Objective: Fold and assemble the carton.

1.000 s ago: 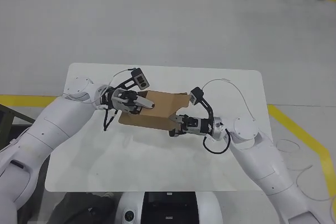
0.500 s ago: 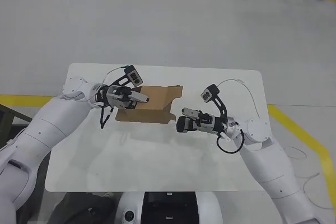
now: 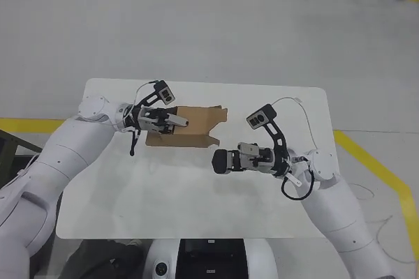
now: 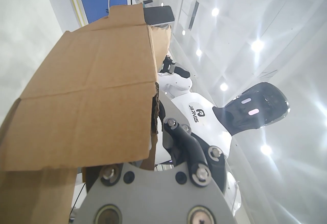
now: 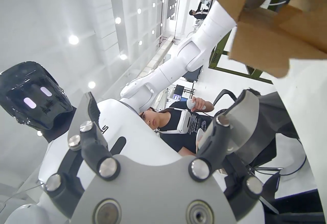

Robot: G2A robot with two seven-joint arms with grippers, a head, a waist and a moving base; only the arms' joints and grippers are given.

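An open, hollow brown carton is held high above the white table, towards its far left. My left gripper is shut on the carton's left part, and in the left wrist view the carton stands on edge against my left gripper. My right gripper hovers in front of the carton's near right corner, apart from it and open. In the right wrist view the two fingers are spread wide with nothing between them, and the carton hangs beyond them.
The table's far edge runs behind the carton. A yellow floor line runs along the table's right side.
My right gripper has risen a little. My left gripper has shifted the carton slightly left and tilted it up.
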